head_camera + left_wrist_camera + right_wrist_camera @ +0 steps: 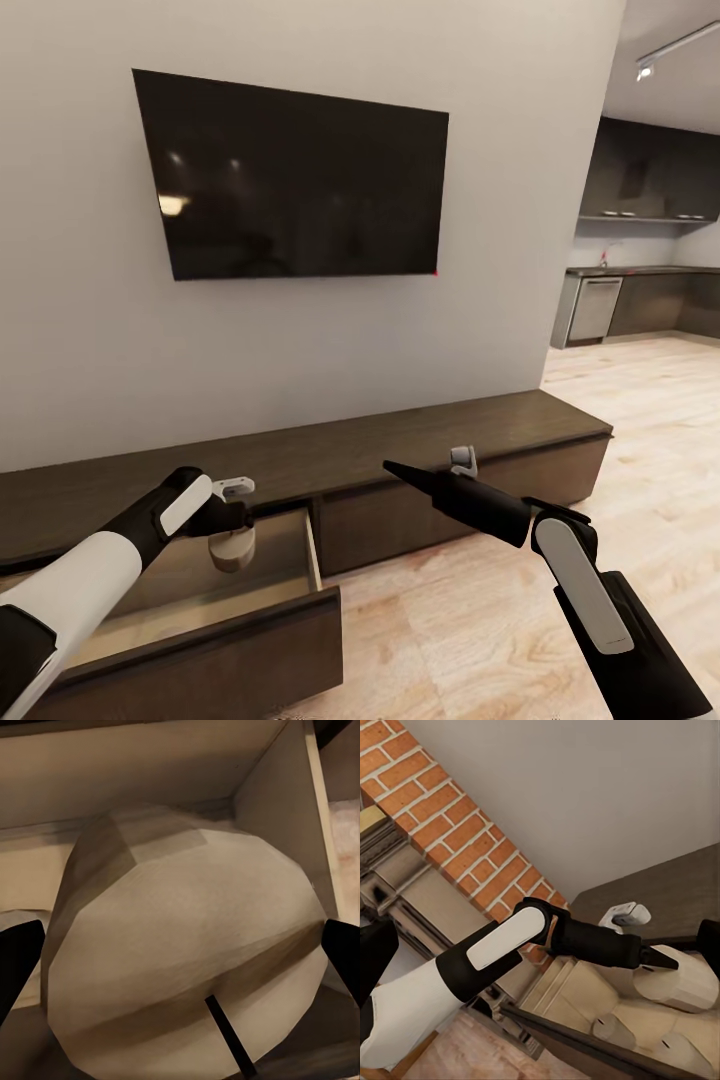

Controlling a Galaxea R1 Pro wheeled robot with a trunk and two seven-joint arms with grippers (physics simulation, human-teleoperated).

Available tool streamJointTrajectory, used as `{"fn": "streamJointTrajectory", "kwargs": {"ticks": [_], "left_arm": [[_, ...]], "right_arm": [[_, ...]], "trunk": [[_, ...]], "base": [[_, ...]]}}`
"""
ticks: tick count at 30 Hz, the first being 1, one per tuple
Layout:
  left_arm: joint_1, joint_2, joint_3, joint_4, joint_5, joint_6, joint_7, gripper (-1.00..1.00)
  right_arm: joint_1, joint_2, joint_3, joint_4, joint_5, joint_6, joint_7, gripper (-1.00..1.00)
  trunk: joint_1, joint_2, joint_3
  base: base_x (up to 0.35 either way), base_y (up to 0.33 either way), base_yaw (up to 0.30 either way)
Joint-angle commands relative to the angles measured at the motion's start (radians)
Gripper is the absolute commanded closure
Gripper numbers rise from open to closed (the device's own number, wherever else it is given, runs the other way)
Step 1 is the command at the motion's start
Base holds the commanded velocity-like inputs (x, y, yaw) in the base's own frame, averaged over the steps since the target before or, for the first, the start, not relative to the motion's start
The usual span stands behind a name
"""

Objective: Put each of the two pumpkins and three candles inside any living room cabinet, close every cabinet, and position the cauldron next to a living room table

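Your left gripper (pixel 232 530) hangs over the pulled-out drawer (pixel 312 545) of the cabinet (pixel 420 440), and it is clenched on a candle (pixel 232 550) — the stubby grey-brown cylinder sits between the fingers, hanging below the wrist with its long axis roughly upright in the head view. In the left wrist view the candle (pixel 187 960) fills the space between the two dark fingertips (pixel 19 960), wick end toward the camera, with the tan drawer floor and a drawer wall behind it. So the relation that matters is straight down: the candle is above the drawer's interior, inside its rim, toward the right-hand wall, and I cannot tell whether its base already touches the floor.

From the right wrist view, two more candles (pixel 611 1029) lie in the drawer near the held one (pixel 679 979), so the drop spot looks tight — judge your release so the held candle does not knock them.

Your right gripper (pixel 462 460) is raised over the cabinet top, well apart from the drawer; its fingers are spread. The left arm is plainly the one placed for this move.
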Motion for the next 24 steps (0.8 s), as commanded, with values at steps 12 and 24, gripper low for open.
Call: {"fn": "streamJointTrajectory", "kwargs": {"ticks": [12, 24], "left_arm": [[-0.001, 0.001, -0.007, 0.0, 0.011, 0.002, 0.008, 1.0], [-0.003, 0.0, -0.007, 0.036, 0.006, -0.002, 0.01, 1.0]], "right_arm": [[-0.001, 0.0, 0.0, 0.0, -0.001, 0.003, 0.002, -1.0], [-0.001, 0.0, 0.0, 0.0, 0.001, 0.003, 0.001, -1.0]], "trunk": [[0.042, -0.078, -0.039], [0.048, -0.081, -0.086]], "base": [[0.0, 0.0, 0.0], [0.0, 0.0, 0.0]]}}
